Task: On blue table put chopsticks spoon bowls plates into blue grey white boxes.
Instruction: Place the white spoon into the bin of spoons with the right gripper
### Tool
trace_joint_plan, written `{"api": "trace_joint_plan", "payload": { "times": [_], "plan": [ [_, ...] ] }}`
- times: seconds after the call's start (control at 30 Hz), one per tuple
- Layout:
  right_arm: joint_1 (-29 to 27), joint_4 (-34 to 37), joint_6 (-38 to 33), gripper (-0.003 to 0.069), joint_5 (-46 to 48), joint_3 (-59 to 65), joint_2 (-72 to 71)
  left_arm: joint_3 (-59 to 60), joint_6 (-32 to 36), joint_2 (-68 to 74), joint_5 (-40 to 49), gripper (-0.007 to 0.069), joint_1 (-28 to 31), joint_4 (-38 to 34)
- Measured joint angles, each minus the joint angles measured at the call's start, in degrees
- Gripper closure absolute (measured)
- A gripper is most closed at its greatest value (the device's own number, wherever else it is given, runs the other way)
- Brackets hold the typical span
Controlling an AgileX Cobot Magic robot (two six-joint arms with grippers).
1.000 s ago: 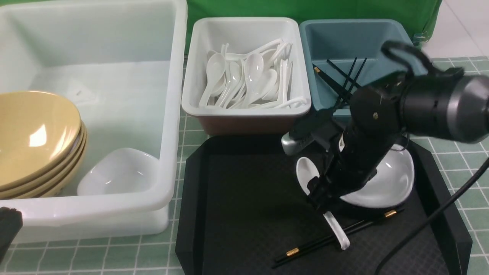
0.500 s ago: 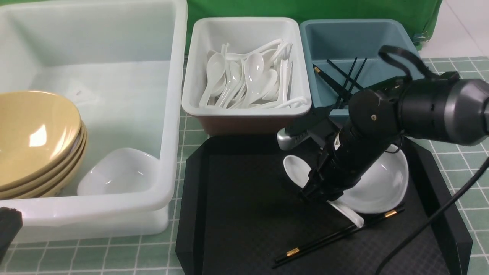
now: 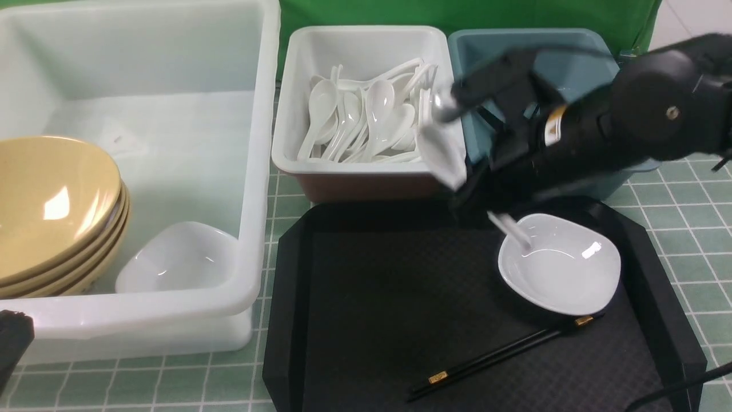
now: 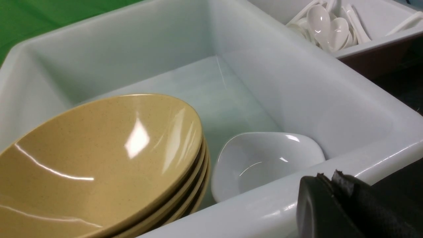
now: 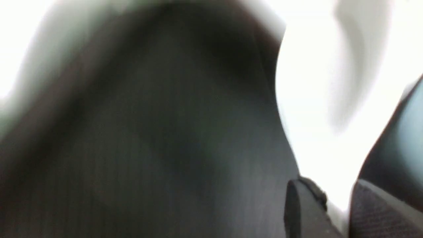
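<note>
Right jaws clamped on spoon [image 3: 449, 163], which is raised off black tray [image 3: 366, 320] to front right corner of white box [image 3: 354, 167]. One second ago spoon lay on tray beside plate [image 3: 563, 274]. Handle now hangs over plate. Chopsticks [image 3: 503, 355] unmoved on tray. Left jaws closed, empty, beside large tub [image 3: 260, 171].

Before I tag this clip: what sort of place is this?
Likely a robot test bench staged for dish sorting, not a real kitchen: a green backdrop behind a grid-lined cloth table, a white bin of soup spoons, and tan bowls stacked in a translucent tub.
</note>
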Motion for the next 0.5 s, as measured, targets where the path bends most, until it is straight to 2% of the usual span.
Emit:
{"api": "trace_joint_plan", "payload": {
  "times": [0.07,0.13,0.23,0.33,0.4,0.5],
  "plan": [
    [0.0,0.5,0.5,0.0466,-14.4,-1.7,0.7,0.0,0.0,0.0,0.0,0.0620,0.0,0.0],
    [0.0,0.7,0.8,0.0466,-23.9,-3.4,2.7,0.0,0.0,0.0,0.0,0.0620,0.0,0.0],
    [-0.1,1.1,2.4,0.0464,-32.3,-9.5,9.3,0.0,0.0,0.0,0.0,0.0620,0.0,0.0],
    [-0.4,1.1,4.0,0.0427,-31.0,-15.3,15.6,0.0,0.0,0.0,0.0,0.0620,0.0,0.0],
    [-1.0,1.1,4.9,0.0333,-21.9,-20.8,20.6,0.0,0.0,0.0,0.1,0.0620,0.0,0.0],
    [-2.0,0.9,3.3,0.0235,-6.8,-25.1,21.9,0.0,0.0,0.0,0.4,0.0620,0.0,0.0]
  ]
}}
